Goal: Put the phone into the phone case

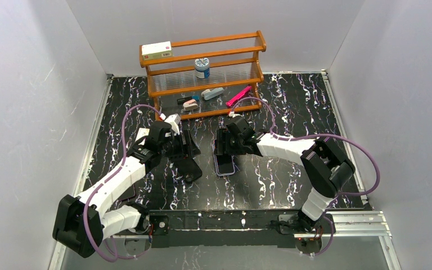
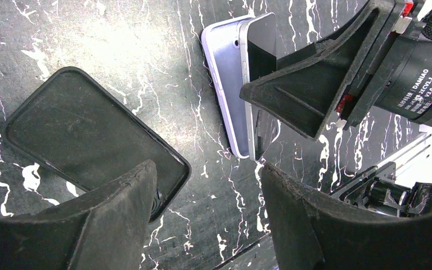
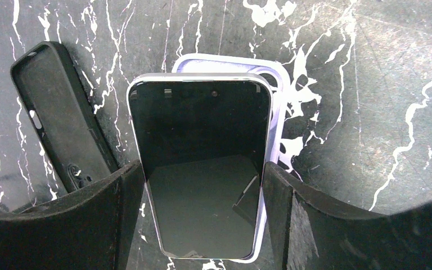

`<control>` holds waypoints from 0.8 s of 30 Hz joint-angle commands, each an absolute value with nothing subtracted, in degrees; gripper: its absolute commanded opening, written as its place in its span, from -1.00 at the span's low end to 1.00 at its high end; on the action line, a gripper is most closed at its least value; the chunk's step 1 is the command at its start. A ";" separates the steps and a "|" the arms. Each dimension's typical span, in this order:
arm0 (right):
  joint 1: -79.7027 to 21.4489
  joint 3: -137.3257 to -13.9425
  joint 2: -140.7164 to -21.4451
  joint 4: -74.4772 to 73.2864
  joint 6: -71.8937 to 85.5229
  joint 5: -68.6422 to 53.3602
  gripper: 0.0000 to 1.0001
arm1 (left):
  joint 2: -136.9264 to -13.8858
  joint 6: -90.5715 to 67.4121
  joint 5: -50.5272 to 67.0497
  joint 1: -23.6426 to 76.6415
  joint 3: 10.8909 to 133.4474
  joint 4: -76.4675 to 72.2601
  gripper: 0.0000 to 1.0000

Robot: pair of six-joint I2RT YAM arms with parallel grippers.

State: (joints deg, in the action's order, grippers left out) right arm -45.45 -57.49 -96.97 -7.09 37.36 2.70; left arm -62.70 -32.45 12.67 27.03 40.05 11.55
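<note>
- at tabletop [image 3: 371, 84] centre, right gripper [image 3: 202, 171] clamps the phone [image 3: 199, 129] by its long edges, tilted over a lavender shell [image 3: 277, 112].
- left gripper [image 2: 207, 169] gapes empty above a black case [image 2: 84, 135], hollow side up, just beside the phone.
- step looks like transfer; next: align phone over lavender shell, press in.

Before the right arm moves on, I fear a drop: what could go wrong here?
The right claw pinches the phone by its slim edges, tilted above a lavender shell; it could slip. The lavender shell lies flat with the open left claw not gripping it, so it may slide when the phone is pressed in.
</note>
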 commanded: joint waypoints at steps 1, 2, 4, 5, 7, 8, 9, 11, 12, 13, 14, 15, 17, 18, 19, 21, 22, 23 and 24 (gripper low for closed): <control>-45.51 -57.15 -95.78 -7.06 37.25 4.79 -0.01 | -62.32 -32.78 12.91 27.25 40.23 11.65 0.33; -45.51 -57.32 -95.73 -7.30 37.19 4.75 0.05 | -62.24 -32.85 12.91 27.25 40.25 11.66 0.33; -45.60 -57.57 -95.52 -7.94 37.11 4.43 0.17 | -62.14 -33.01 12.90 27.25 40.30 11.74 0.33; -45.60 -57.85 -95.34 -8.55 37.09 4.23 0.24 | -62.14 -33.16 12.97 27.25 40.40 11.82 0.33; -45.59 -58.72 -94.92 -10.37 37.18 3.53 0.40 | -62.14 -33.55 13.04 27.25 40.72 11.91 0.33; -45.61 -58.91 -94.36 -10.89 37.13 3.06 0.46 | -62.23 -33.98 13.11 27.25 40.96 11.89 0.33; -45.61 -58.92 -93.86 -11.23 36.95 2.52 0.49 | -62.29 -34.15 13.19 27.25 41.17 11.80 0.33; -45.57 -58.78 -93.17 -11.81 36.69 2.07 0.56 | -62.73 -34.40 13.25 27.20 41.66 11.54 0.32; -45.61 -58.92 -93.02 -12.02 36.61 1.41 0.60 | -63.06 -34.45 13.37 27.24 42.00 11.59 0.32; -45.61 -59.14 -92.99 -12.58 36.46 1.03 0.66 | -63.36 -34.45 13.75 27.25 42.34 11.63 0.32; -45.59 -59.29 -92.92 -13.24 36.40 0.68 0.68 | -63.63 -34.41 14.14 27.25 42.62 11.67 0.32; -45.61 -59.32 -92.73 -13.45 36.34 0.39 0.70 | -63.79 -34.51 14.48 27.25 42.90 11.69 0.31; -45.52 -58.60 -92.20 -12.93 36.30 -0.57 0.71 | -63.89 -34.77 14.64 27.25 43.11 11.67 0.31; -45.51 -58.15 -91.93 -12.14 36.16 -1.70 0.71 | -63.90 -34.92 14.79 27.25 43.15 11.69 0.30; -45.50 -57.82 -91.79 -11.76 36.13 -2.21 0.72 | -63.97 -34.97 14.96 27.25 43.25 11.65 0.30; -45.48 -57.64 -91.60 -11.72 36.12 -2.79 0.81 | -64.06 -35.22 15.17 27.25 43.47 11.76 0.30; -45.46 -57.59 -91.48 -11.85 36.12 -2.73 0.82 | -64.07 -35.43 15.17 27.25 43.64 11.78 0.30; -45.35 -57.47 -91.23 -11.81 36.06 -2.69 0.82 | -64.14 -35.68 15.19 27.25 43.68 11.72 0.30; -45.22 -57.47 -90.89 -11.89 35.97 -2.58 0.82 | -64.41 -35.97 15.20 27.25 43.80 11.65 0.29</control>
State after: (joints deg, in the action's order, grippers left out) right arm -45.45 -57.54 -93.67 -12.21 37.04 -1.37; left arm -64.23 -35.00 14.22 27.03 41.43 11.55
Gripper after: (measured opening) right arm 0.907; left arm 0.652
